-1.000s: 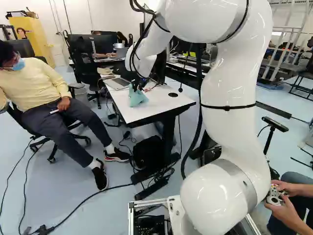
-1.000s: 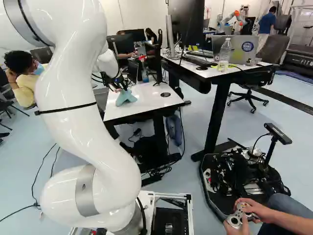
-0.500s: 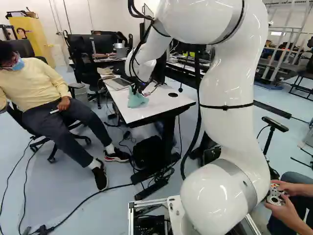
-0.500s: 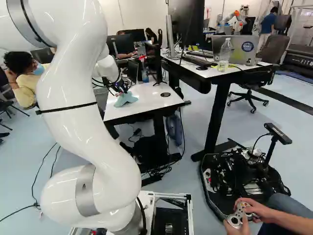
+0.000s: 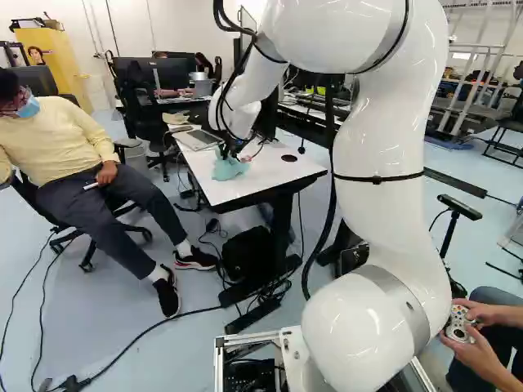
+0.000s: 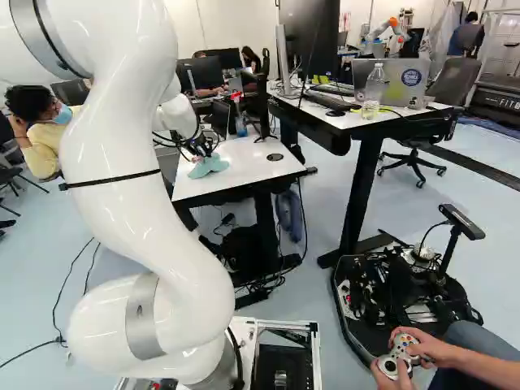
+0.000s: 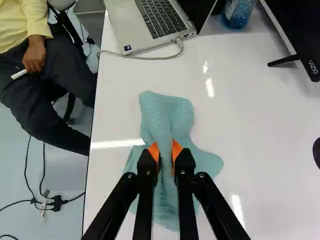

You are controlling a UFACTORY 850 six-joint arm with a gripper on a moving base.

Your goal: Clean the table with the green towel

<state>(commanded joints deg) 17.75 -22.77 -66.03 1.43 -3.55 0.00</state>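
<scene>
One arm (image 5: pixel 380 147), white, reaching forward from its base joint over the work surface. One counter (image 7: pixel 260 125), white-topped and glossy, carrying all items below; its near part, facing the base, offers the longest run for wiping. One screen (image 7: pixel 296 31), on a black foot, to be given a wide berth. One laptop (image 7: pixel 117 25), open, at the counter's far end; strokes are best ended short of it. One towel (image 7: pixel 172 115), green, lying on the counter ahead of and under the fingers, its middle gathered into a ridge and its skirts spread flat. One end effector (image 6: pixel 201 152), black, closed on that ridge, a fold of cloth pinched from both sides; it should travel level and low, so that the skirts drag fully and the fingertips do not scrape. One bottle (image 7: pixel 237 14), between laptop and screen, probably easily toppled. One cable (image 7: pixel 150 58), pale, looping from the laptop; a hem could snag it. Step in hand, by judgement: wiping, best done in slow, overlapping passes under light, even pressure.
</scene>
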